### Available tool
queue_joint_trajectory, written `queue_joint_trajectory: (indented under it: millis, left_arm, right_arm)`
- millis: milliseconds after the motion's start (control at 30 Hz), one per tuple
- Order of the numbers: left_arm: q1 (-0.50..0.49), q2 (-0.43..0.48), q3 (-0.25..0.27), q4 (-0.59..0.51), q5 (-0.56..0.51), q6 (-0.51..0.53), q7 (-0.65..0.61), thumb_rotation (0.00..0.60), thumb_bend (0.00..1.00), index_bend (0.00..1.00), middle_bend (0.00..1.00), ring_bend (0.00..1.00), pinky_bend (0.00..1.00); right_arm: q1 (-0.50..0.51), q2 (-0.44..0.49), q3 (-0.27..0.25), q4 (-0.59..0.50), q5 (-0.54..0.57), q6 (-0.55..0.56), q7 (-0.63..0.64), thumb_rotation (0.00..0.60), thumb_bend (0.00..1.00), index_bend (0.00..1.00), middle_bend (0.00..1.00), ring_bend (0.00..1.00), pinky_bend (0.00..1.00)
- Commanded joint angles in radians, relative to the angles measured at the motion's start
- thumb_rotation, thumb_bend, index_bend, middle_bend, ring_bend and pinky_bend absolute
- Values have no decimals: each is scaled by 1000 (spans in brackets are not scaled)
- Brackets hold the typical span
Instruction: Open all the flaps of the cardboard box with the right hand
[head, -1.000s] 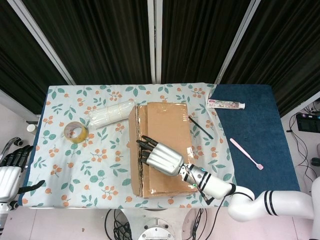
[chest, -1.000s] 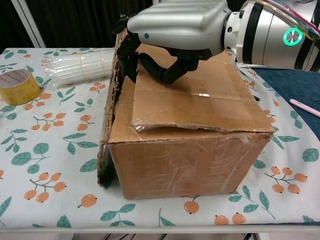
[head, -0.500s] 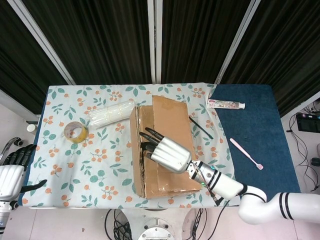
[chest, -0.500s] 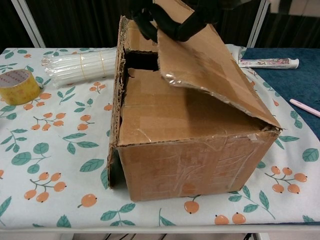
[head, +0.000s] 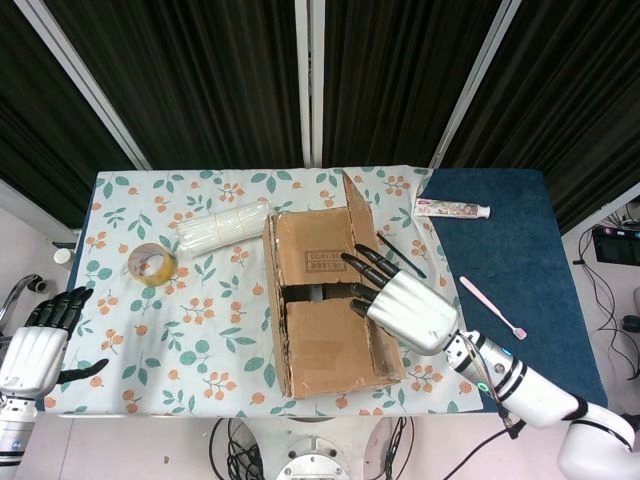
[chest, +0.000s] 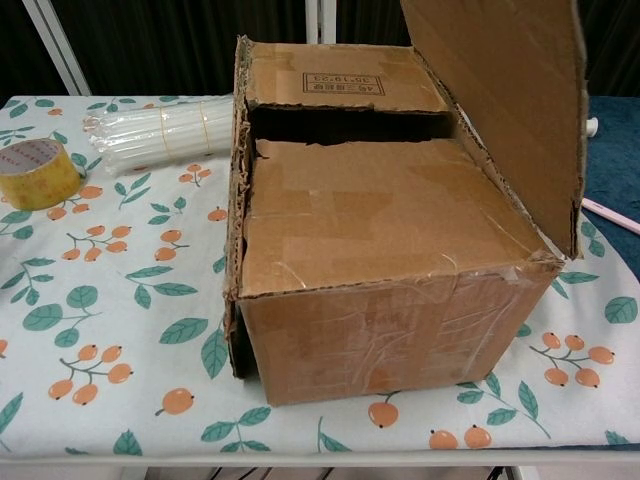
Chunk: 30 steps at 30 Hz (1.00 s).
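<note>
Brown cardboard box (head: 325, 300) sits centre frame on floral tablecloth (head: 160, 320) — right-side flap (chest: 505, 95) raised upright, two inner flaps lying flat. Right hand (head: 400, 300) at that flap's edge, fingers spread, gripping nothing. Left hand (head: 40, 345) lower left, off table, fingers apart. Tape roll (head: 150, 263) left of box.
</note>
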Motion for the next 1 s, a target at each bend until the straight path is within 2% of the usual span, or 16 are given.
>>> queue_joint_trajectory:
  millis: [33,267,400,833,933,1000]
  left_arm:
    - [-5,5,1,-25,6,-4,27,488,0,63,87,101,170]
    - [-9,15,4,-79,12,-7,87,492,0,63,87,101,169]
    - [-17,15,6,-106,15,-19,120,512,0,63,87,101,169]
    - [-35,12,2,-157,12,-39,182,512,0,64,87,101,169]
    - [-31,14,2,-158,13,-30,181,514,0,63,87,101,169]
    - [-28,12,2,-155,18,-20,174,512,0,63,87,101,169]
  right_arm:
    - [-53,42,-27,1,-79,56,61,600,682,532,389,0,0]
    - [-128,113,-58,33,-165,134,180,600,684,520,390,0,0]
    - [-177,159,-74,63,-212,201,262,600,684,500,381,0,0]
    - [-291,209,-103,192,-238,322,448,600,669,441,354,0,0]
    - [-292,209,-95,198,-231,320,464,600,660,385,344,0,0]
    - [-288,193,-81,192,-231,319,434,600,645,270,262,0,0]
